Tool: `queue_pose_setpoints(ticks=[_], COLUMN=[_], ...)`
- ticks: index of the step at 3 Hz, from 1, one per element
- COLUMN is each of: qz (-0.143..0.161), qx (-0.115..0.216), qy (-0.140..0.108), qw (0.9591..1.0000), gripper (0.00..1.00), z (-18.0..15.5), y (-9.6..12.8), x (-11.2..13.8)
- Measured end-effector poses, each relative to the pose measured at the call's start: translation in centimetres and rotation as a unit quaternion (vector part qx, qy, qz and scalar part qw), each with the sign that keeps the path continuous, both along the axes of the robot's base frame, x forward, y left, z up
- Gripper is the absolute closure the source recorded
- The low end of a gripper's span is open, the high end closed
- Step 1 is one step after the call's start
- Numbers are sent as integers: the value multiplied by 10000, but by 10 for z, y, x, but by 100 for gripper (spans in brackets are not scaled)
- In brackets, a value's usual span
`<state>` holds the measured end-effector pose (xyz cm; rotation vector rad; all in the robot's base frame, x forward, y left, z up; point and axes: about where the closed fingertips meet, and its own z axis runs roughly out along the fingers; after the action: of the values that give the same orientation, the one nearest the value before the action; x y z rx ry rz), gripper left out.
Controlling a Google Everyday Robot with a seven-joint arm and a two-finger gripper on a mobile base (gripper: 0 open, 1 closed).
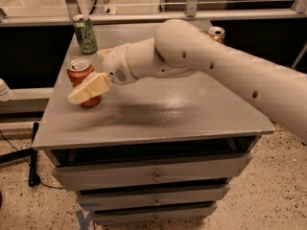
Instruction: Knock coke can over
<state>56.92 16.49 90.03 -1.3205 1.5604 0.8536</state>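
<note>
Smooth white tubular arm [225,71] with small dark holes; pale yellow fingers [91,87] at its tip.

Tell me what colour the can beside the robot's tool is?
The coke can is red-orange with a silver top, clearest in the camera view; the tool overlaps its front.
</note>
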Motion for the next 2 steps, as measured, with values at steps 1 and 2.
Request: queue_pose_setpoints(ticks=[1,2], qz=[125,134], qx=[84,79], qy=[130,256], qw=[9998,9996], gripper=[18,41], z=[-8,-15], y=[15,16], x=[-8,-9])
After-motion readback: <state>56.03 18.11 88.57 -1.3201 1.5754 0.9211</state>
